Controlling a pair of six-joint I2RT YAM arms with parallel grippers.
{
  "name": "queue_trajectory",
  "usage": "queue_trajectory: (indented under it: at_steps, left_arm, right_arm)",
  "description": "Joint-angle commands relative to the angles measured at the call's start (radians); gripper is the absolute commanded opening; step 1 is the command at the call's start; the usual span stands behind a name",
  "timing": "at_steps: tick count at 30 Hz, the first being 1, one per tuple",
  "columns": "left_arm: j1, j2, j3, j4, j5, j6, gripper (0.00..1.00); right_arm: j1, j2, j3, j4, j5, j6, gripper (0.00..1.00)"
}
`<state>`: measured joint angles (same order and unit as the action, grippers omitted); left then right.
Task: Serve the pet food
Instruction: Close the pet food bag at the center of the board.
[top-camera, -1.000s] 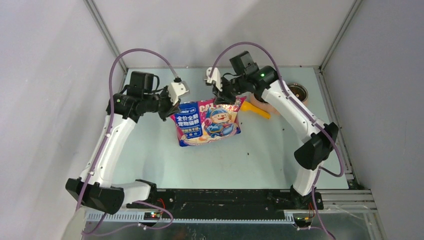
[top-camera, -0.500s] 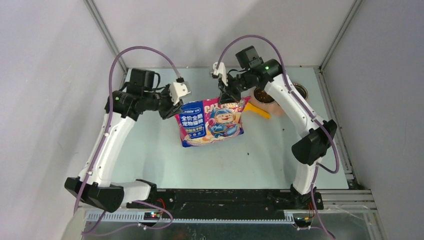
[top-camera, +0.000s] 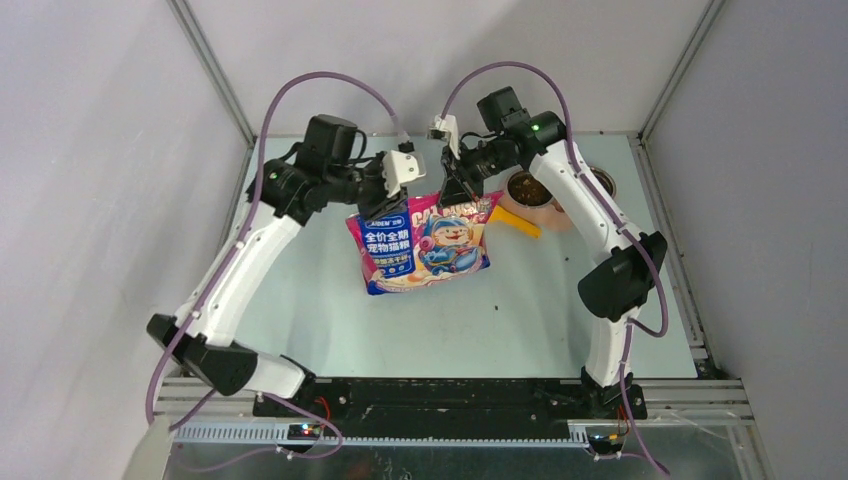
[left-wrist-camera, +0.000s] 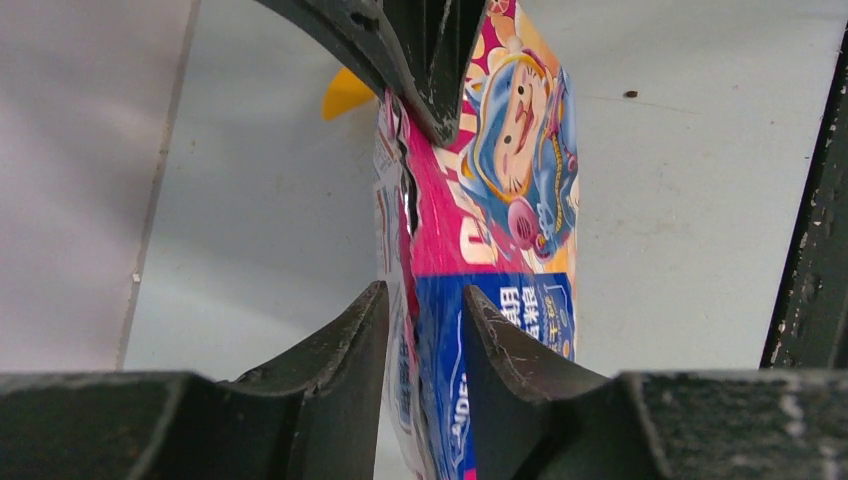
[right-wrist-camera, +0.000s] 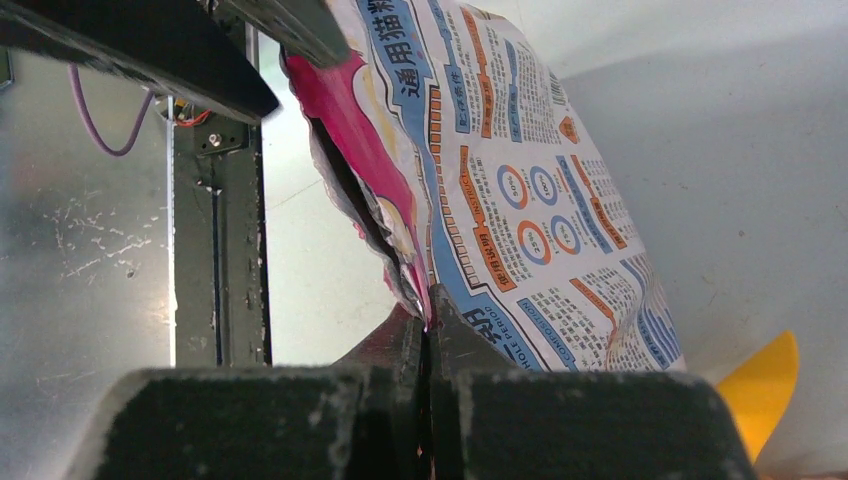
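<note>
The pink-and-blue printed bag (top-camera: 425, 240) hangs upright over the table with its top edge up. My right gripper (top-camera: 455, 190) is shut on the bag's top right corner (right-wrist-camera: 428, 318). My left gripper (top-camera: 400, 192) stands open astride the top edge further left. The bag's film (left-wrist-camera: 425, 330) runs between its fingers (left-wrist-camera: 345, 350), and the bag's mouth gapes a little there. The right gripper's fingers (left-wrist-camera: 430, 60) show pinching the far end of the bag. Pet food (top-camera: 527, 188) fills a pinkish bowl just right of the bag.
A yellow scoop (top-camera: 515, 222) lies between the bag and the bowl (top-camera: 545, 212). A metal bowl (top-camera: 597, 183) sits at the back right. Stray pellets (top-camera: 497, 307) dot the table. Walls close in on the left, back and right.
My left arm swung right, from the bag's top left corner toward its middle, and its jaws opened. The right gripper closed tight on the bag's top right corner.
</note>
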<state>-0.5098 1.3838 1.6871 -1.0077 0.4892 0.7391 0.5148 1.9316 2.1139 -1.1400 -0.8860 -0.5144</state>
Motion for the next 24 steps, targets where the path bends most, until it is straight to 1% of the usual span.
queue_trajectory:
  at_steps: [1, 7, 10, 11, 12, 13, 14, 15, 16, 17, 24]
  left_arm:
    - [-0.029, 0.071, 0.063, 0.031, -0.010, -0.034, 0.40]
    - [-0.064, 0.103, 0.083, 0.025, -0.014, -0.059, 0.40]
    - [-0.093, 0.107, 0.078, 0.042, -0.075, -0.088, 0.38]
    - [-0.100, 0.114, 0.075, 0.053, -0.094, -0.108, 0.33]
    - [-0.112, 0.117, 0.075, 0.063, -0.142, -0.117, 0.29]
    - [-0.118, 0.125, 0.074, 0.069, -0.191, -0.138, 0.18]
    - [-0.125, 0.129, 0.074, 0.082, -0.214, -0.150, 0.12]
    - [-0.128, 0.136, 0.073, 0.088, -0.264, -0.179, 0.04]
    - [-0.129, 0.140, 0.076, 0.103, -0.287, -0.195, 0.01]
    - [-0.130, 0.140, 0.078, 0.107, -0.328, -0.219, 0.01]
    - [-0.133, 0.101, 0.073, 0.135, -0.495, -0.315, 0.00]
  right_arm:
    - [0.002, -0.072, 0.072, 0.073, -0.157, 0.057, 0.00]
    - [-0.001, -0.085, 0.046, 0.117, -0.110, 0.091, 0.00]
    - [-0.009, -0.090, 0.036, 0.140, -0.120, 0.124, 0.00]
    - [-0.012, -0.094, 0.034, 0.149, -0.124, 0.131, 0.00]
    - [-0.013, -0.101, 0.028, 0.156, -0.125, 0.147, 0.00]
    - [-0.015, -0.105, 0.023, 0.175, -0.118, 0.156, 0.00]
    - [-0.015, -0.115, 0.012, 0.184, -0.114, 0.171, 0.00]
    - [-0.016, -0.120, 0.005, 0.203, -0.100, 0.179, 0.00]
    - [-0.017, -0.131, -0.009, 0.214, -0.093, 0.195, 0.00]
    - [-0.018, -0.138, -0.024, 0.232, -0.082, 0.203, 0.00]
    - [-0.036, -0.204, -0.064, 0.323, -0.005, 0.324, 0.00]
